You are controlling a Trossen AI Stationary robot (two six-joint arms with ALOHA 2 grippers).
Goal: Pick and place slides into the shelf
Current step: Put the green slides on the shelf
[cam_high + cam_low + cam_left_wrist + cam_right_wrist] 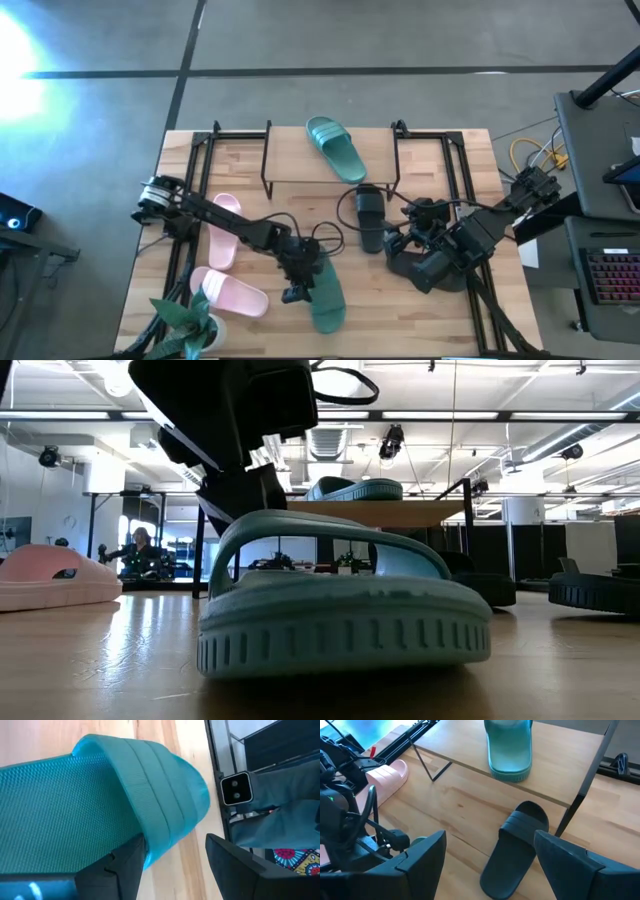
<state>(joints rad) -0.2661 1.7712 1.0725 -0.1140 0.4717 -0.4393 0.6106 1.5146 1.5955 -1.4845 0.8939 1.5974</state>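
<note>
The left gripper [296,283] is down at the near-middle of the bench [400,310], right over a teal slide [326,290] that lies flat on the wood, and from the left wrist view its jaws stand open with one finger [122,870] against the sandal's edge beside the wide strap and the other finger [235,865] out over bare wood, so nothing is gripped yet. I judge it is lining up to pinch the side wall near the strap, the stiffest place to take hold of a soft rubber sandal. The left arm reaches in a long low diagonal from its base at the bench's left edge, elbow down, wrist bent toward the slide. The matching teal slide [336,148] already rests on the shelf [285,160] at the far middle of the bench, lying at an angle across the plank top, which suggests the pair is meant to end up together there. The right gripper [405,250] hangs just beside a black slide [369,215] lying on the bench in front of the shelf, partly at its front edge; its jaws are spread wide in the right wrist view and hold nothing, as though waiting its turn. A second black slide [590,592] lies to the right near that arm. Two pink slides [232,295] sit on the left side of the bench, one nearer the shelf and one nearer the front, close to a small potted plant [190,322] at the corner.
</note>
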